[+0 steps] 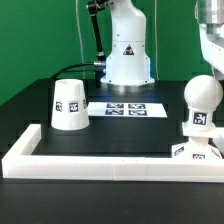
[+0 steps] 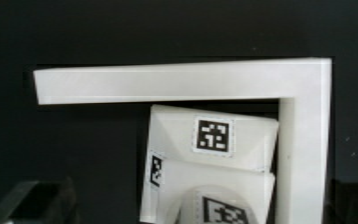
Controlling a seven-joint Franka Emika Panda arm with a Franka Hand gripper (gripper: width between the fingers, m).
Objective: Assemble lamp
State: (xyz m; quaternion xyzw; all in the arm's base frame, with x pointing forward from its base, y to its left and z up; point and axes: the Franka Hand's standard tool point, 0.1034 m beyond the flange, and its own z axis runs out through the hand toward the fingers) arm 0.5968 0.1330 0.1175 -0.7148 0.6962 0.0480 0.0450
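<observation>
The bulb (image 1: 200, 97) stands on the base (image 1: 196, 150) inside the rail (image 1: 100, 163) corner, shade (image 1: 69, 104) well apart; the gripper is open and empty.

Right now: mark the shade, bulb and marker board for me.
shade (image 1: 68, 104), exterior view, middle of its side wall.
bulb (image 1: 200, 93), exterior view, round top.
marker board (image 1: 128, 108), exterior view, middle of the flat strip.

We see a green wall (image 1: 45, 30) behind the setup and a black table (image 1: 30, 105) under even, soft light. A long white border rail (image 1: 90, 165) runs along the table's near edge, turning a corner at the exterior view's left. The marker board (image 1: 128, 108) lies flat further back
</observation>
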